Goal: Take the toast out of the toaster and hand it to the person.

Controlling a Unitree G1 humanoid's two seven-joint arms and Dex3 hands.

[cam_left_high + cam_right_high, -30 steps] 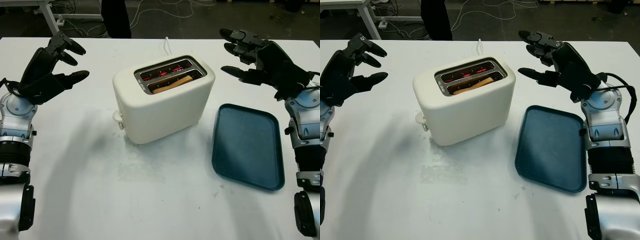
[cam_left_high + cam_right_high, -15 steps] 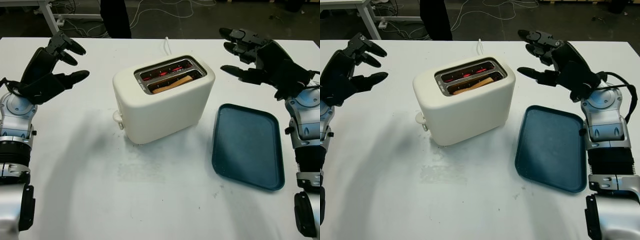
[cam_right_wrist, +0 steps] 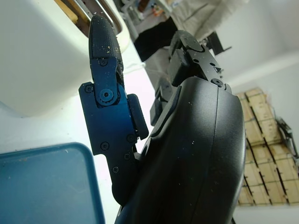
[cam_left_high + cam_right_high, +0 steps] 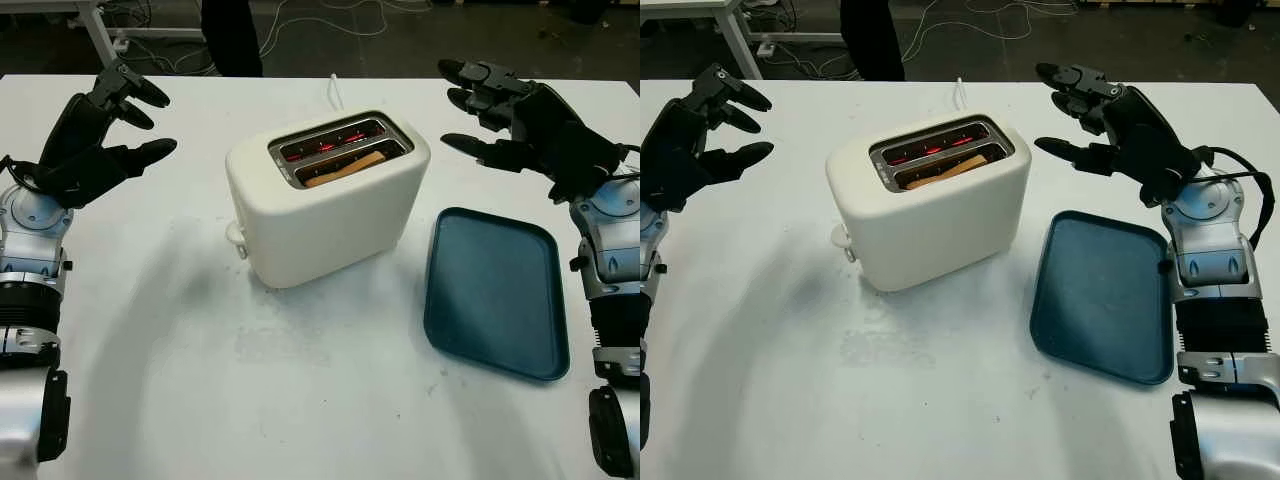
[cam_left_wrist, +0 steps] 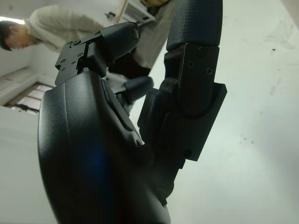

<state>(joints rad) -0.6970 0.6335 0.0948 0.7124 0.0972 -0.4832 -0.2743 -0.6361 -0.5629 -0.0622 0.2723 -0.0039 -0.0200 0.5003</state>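
Note:
A cream toaster [image 4: 325,205] stands in the middle of the white table, its slots glowing red inside. A slice of toast [image 4: 345,168] sits low in the nearer slot, its top edge just showing. My right hand [image 4: 505,110] hangs open above the table, to the right of the toaster and a little behind it. My left hand [image 4: 105,130] is open over the table's left side, well clear of the toaster. A person [image 5: 51,25] in a light top leans in behind the table in the left wrist view.
A dark blue tray [image 4: 497,290] lies flat to the right of the toaster, beside my right forearm. A white cord [image 4: 333,90] runs from behind the toaster to the far table edge. Dark legs [image 4: 230,35] stand beyond that edge.

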